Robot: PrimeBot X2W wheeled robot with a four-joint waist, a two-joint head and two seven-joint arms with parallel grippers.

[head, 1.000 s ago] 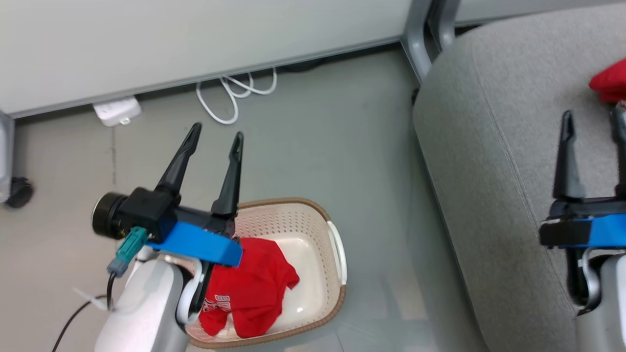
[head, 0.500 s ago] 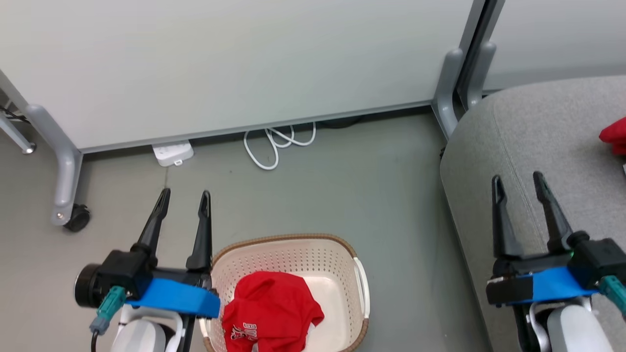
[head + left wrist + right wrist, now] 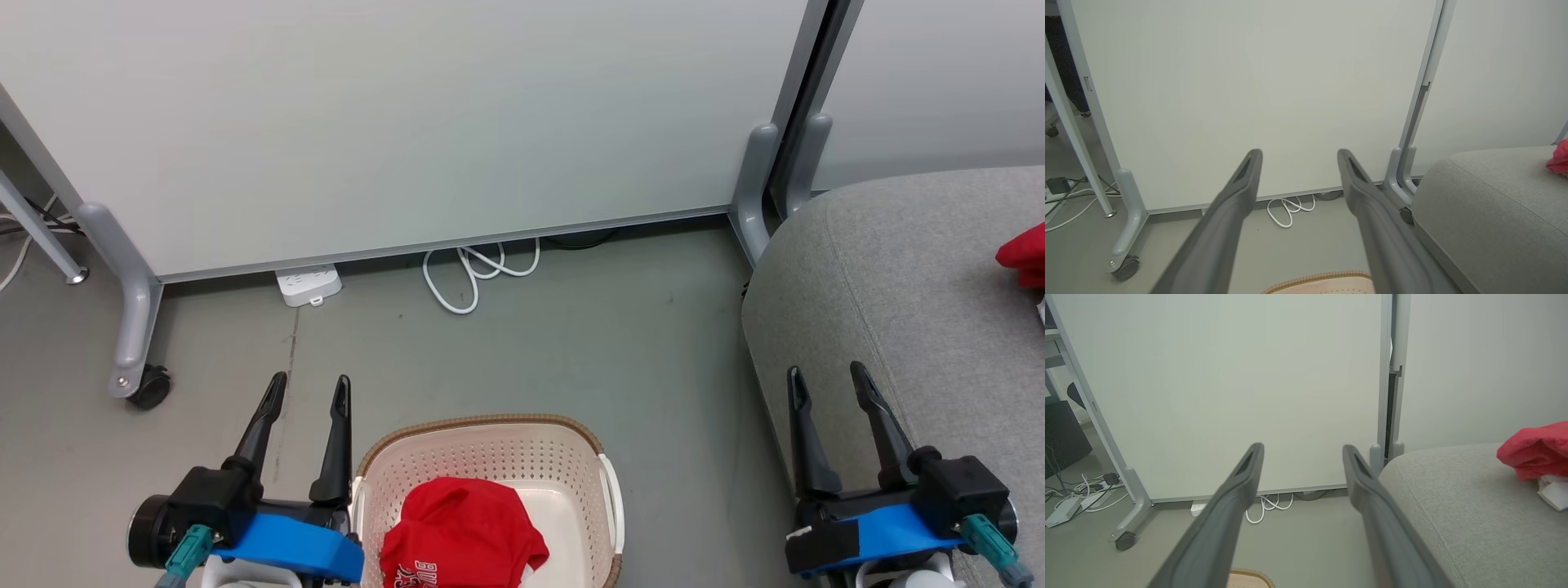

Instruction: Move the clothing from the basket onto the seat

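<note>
Left hand (image 3: 311,380), its two long dark fingers spread apart and holding nothing, hovers above the grey floor (image 3: 571,351). Beyond it, a white power strip (image 3: 309,284) and a white coiled cable (image 3: 478,273) lie at the foot of a pale partition panel (image 3: 408,122). Just right of that hand stands the oval cream-white perforated plastic basket (image 3: 490,449) with a brown woven-look rim. Inside it lies a crumpled bright red fabric garment (image 3: 465,535) with white lettering. Farther right, the right hand (image 3: 824,370), fingers likewise apart and empty, hovers at the left edge of the large grey upholstered seat (image 3: 898,286). A second red garment (image 3: 1024,255) lies on the seat at far right, well apart from that hand.
</note>
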